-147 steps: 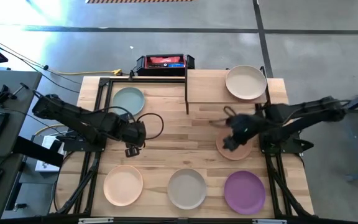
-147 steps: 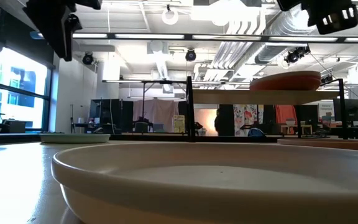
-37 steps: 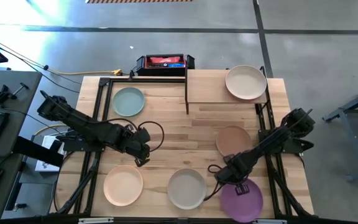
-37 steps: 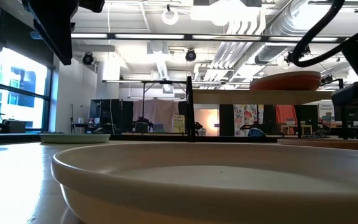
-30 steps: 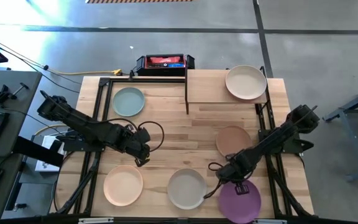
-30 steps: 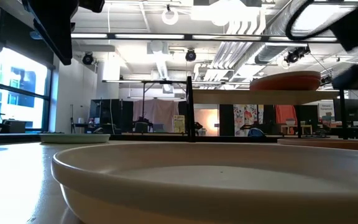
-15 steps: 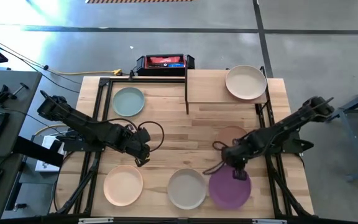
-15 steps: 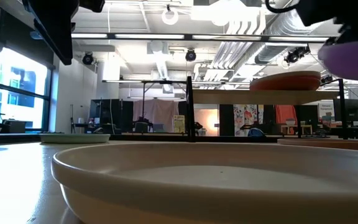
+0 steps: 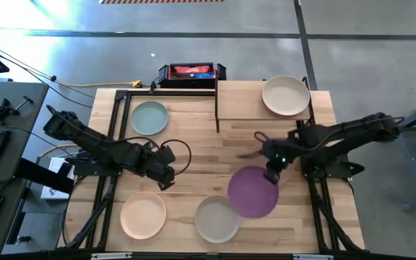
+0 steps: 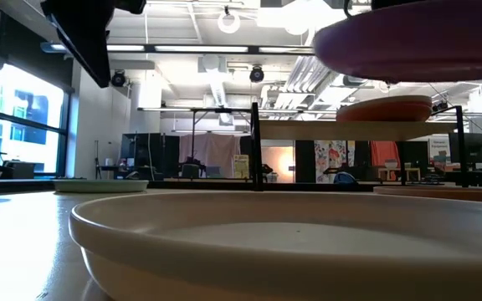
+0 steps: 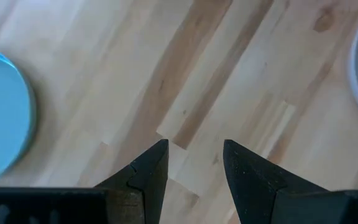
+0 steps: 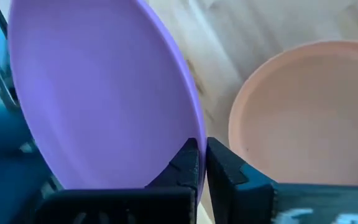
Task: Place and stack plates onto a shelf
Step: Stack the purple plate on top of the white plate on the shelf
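We see the right gripper (image 9: 271, 175) clamped on the rim of the purple plate (image 9: 253, 191), lifted above the table (image 9: 201, 155) at centre-right of the high view. The left gripper (image 9: 167, 177) hangs left of centre, fingers apart and empty. The shelf (image 9: 244, 101) sits at upper right, a cream plate (image 9: 286, 95) topping its stack.

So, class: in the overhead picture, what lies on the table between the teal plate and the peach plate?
Only bare wooden tabletop; the high view shows just the left gripper hanging over it between the teal plate and the peach plate.

Table (image 9: 193, 155): teal (image 9: 149, 118), peach (image 9: 143, 214), grey, tan plates (image 9: 216, 219); shelf (image 9: 240, 105): cream plate (image 9: 285, 95).
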